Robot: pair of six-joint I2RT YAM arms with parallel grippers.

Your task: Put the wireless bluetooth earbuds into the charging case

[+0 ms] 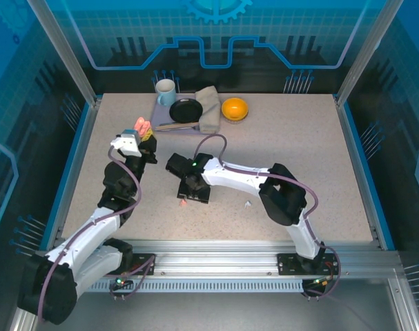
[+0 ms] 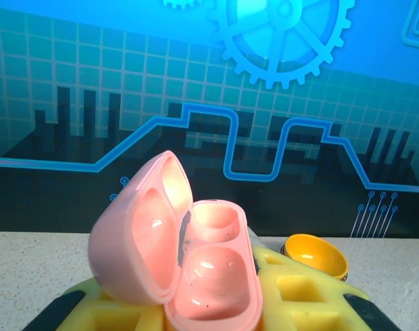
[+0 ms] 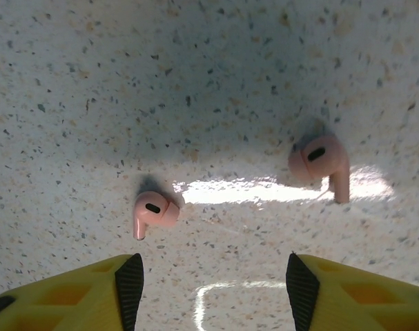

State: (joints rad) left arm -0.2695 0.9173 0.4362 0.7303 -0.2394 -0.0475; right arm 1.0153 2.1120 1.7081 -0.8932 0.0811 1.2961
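Over the table [image 1: 299,158], we hold our right gripper [image 3: 209,283] with its fingers parted and empty above a salmon-pink earbud [image 3: 154,212] and its twin [image 3: 319,160], lying apart. Toward the far left, our left gripper [image 1: 141,138] clamps the pink charging case [image 2: 209,283], its lid swung open.

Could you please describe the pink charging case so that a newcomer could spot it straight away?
Find the left gripper, over the table's left rear quarter. Clamped between its yellow fingers is the pink charging case, a rounded shell with its lid hinged open. Unlike the pink earbuds lying on the table, it is far larger and held in a gripper.
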